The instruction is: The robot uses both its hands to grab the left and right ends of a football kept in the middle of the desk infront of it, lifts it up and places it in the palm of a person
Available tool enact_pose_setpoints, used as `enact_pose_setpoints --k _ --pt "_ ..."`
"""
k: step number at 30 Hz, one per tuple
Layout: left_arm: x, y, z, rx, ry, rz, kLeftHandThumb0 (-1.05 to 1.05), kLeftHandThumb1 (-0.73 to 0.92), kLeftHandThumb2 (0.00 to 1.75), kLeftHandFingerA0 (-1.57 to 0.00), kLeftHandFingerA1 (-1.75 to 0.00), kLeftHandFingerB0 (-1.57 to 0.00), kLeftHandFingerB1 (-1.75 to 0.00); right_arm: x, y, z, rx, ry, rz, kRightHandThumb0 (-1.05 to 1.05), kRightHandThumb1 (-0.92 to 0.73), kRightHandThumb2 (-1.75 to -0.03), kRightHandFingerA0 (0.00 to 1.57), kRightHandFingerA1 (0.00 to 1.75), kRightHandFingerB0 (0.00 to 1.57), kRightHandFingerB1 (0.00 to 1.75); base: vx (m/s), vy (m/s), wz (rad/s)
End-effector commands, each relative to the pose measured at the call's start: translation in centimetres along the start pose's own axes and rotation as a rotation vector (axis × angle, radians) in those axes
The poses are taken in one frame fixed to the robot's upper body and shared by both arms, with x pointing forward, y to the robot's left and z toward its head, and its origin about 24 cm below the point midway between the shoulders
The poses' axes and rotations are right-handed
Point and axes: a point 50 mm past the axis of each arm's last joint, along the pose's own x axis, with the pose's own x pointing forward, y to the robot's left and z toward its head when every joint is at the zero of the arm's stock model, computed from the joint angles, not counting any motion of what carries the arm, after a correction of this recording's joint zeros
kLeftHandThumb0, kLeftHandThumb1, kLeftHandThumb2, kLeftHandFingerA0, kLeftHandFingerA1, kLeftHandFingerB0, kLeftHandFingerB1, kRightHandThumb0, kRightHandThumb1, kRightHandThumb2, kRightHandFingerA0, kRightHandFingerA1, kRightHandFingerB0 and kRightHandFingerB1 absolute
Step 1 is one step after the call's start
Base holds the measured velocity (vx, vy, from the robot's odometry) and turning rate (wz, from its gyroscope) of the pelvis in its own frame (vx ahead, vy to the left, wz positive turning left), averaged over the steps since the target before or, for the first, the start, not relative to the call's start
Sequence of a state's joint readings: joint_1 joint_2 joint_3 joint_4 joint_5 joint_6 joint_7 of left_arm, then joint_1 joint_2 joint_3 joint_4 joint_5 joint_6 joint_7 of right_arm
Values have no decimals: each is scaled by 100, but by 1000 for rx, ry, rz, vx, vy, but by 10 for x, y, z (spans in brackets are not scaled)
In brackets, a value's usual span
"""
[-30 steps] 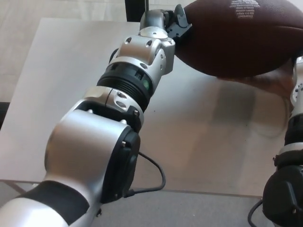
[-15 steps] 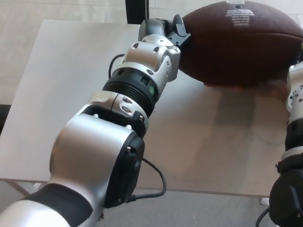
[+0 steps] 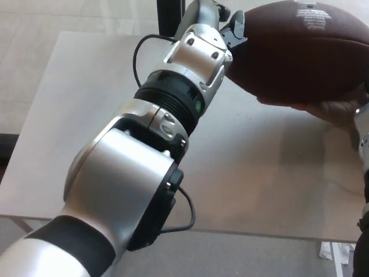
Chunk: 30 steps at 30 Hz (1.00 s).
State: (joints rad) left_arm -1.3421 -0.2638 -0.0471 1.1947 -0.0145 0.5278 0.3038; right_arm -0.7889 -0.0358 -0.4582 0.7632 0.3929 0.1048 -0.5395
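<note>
Resting high above the table (image 3: 86, 115), the football (image 3: 300, 52) lies crosswise on a person's palm (image 3: 334, 109). The left hand (image 3: 228, 26) presses its left end, fingers visible, grip unclear; the right hand is out of view.

The left arm (image 3: 144, 173) is built of rounded, glossy silver shells joined by black segments. A ribbed black ring sits at the forearm (image 3: 176, 95), with a small green spot on it, perhaps an indicator light. Small round screws dot the silver wrist housing (image 3: 199, 52). A thin black cable (image 3: 184, 213) loops from the elbow joint; another curves near the wrist. The left hand (image 3: 228, 26) shows dark grey parts.
</note>
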Motion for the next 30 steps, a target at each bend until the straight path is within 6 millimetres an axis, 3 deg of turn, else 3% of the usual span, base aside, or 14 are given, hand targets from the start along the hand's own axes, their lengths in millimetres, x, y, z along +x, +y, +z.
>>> enact_pose_setpoints --k 1,5,6,10,11,13,14,15,17,18,19,28,29,30 --pt "0 -2 5 -114 -27 -135 -82 64 99 -47 -78 0 -15 2 -15 -3 -109 -8 79 -85 -73 -94 6 39 0 10 0 0 0" --pt "8 53 8 -155 -81 -128 -88 76 112 -2 -43 0 -15 6 -15 40 -131 -102 105 -105 -80 -118 9 32 0 4 0 0 0" --pt "8 62 6 -176 -79 -89 -81 90 67 -20 -70 0 -17 7 -18 47 -120 -123 112 -105 -80 -118 8 37 0 2 0 0 0" --pt "7 118 -3 -261 -133 39 -81 69 111 -2 -47 0 -20 6 -35 90 -221 -261 208 -99 -82 -124 0 14 0 9 0 0 0" --pt "5 129 -6 -287 -147 53 -80 89 67 -7 -62 0 -25 5 -38 96 -211 -273 215 -105 -82 -123 0 9 0 4 0 0 0" --pt "-2 159 -16 -303 -190 78 -89 77 114 -2 -45 0 -17 2 -46 118 -200 -294 212 -105 -76 -120 2 10 0 12 0 0 0" --pt "-5 169 -21 -333 -205 77 -89 91 67 0 -73 0 -9 0 -50 127 -210 -298 208 -105 -78 -121 8 26 0 8 0 0 0" --pt "-10 183 -28 -366 -217 89 -85 92 70 -10 -76 0 -23 -6 -57 138 -247 -302 212 -105 -92 -71 29 148 0 0 0 0 0" --pt "-22 208 -43 -420 -243 116 -87 75 115 0 -48 0 -13 -17 -72 160 -284 -329 228 -105 -92 -74 45 153 0 0 0 0 0" --pt "-32 221 -51 -449 -266 137 -84 73 90 -11 -59 0 -5 -26 -81 170 -267 -385 261 -105 -73 -119 0 43 0 7 0 0 0" --pt "-51 236 -62 -485 -327 164 -87 76 112 -9 -58 0 -13 -36 -94 181 -294 -450 282 -105 -79 -123 7 17 0 18 0 0 0" --pt "-178 288 -147 -432 -481 446 -88 74 114 -14 -53 -8 -25 -114 -191 210 -338 -623 316 -98 -78 -118 0 30 6 33 0 0 0" --pt "-196 291 -161 -417 -458 471 -84 75 118 -19 -57 -1 -26 -125 -207 209 -344 -631 300 -91 -92 -73 0 37 2 39 0 0 0" --pt "-223 295 -181 -373 -437 525 -81 71 109 -25 -57 -7 -39 -138 -230 206 -371 -646 257 -96 -80 -118 0 47 9 38 0 0 0"
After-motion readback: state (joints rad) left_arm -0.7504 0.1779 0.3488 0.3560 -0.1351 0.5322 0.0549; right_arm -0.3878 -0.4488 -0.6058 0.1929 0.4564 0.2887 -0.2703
